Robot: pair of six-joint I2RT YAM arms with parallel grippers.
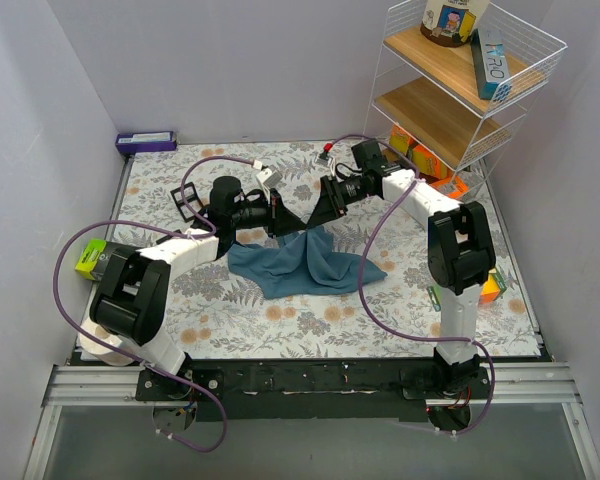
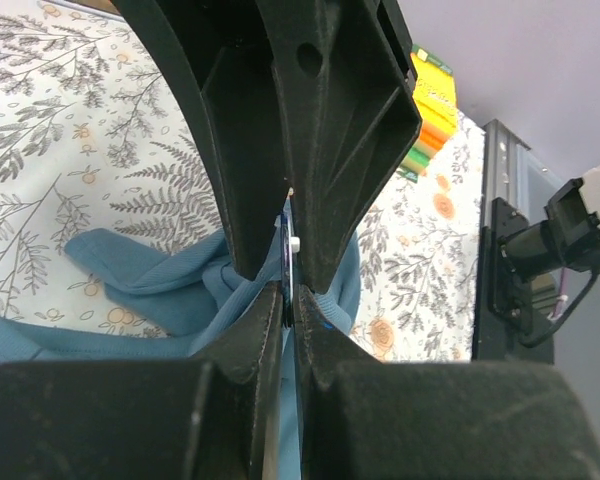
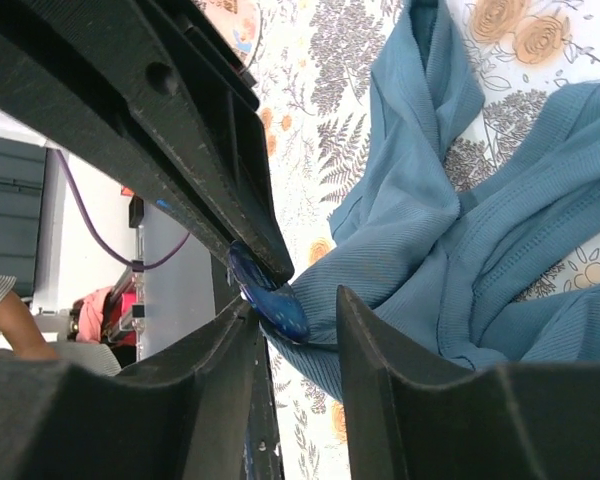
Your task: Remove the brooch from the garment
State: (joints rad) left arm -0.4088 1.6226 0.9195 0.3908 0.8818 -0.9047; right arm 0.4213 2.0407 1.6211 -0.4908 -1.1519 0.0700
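The teal garment lies crumpled mid-table, one fold lifted to a peak between my two grippers. It also shows in the left wrist view and the right wrist view. The brooch appears as a small glossy dark-blue disc at that peak; edge-on it shows a tiny white bit. My left gripper is shut on the brooch's thin edge. My right gripper faces it tip to tip, jaws open at the cloth fold just behind the brooch.
A wire shelf with boxes stands at the back right, colourful packs under it. A purple box lies at the back left, a black frame near it, a green box and a white roll at the left.
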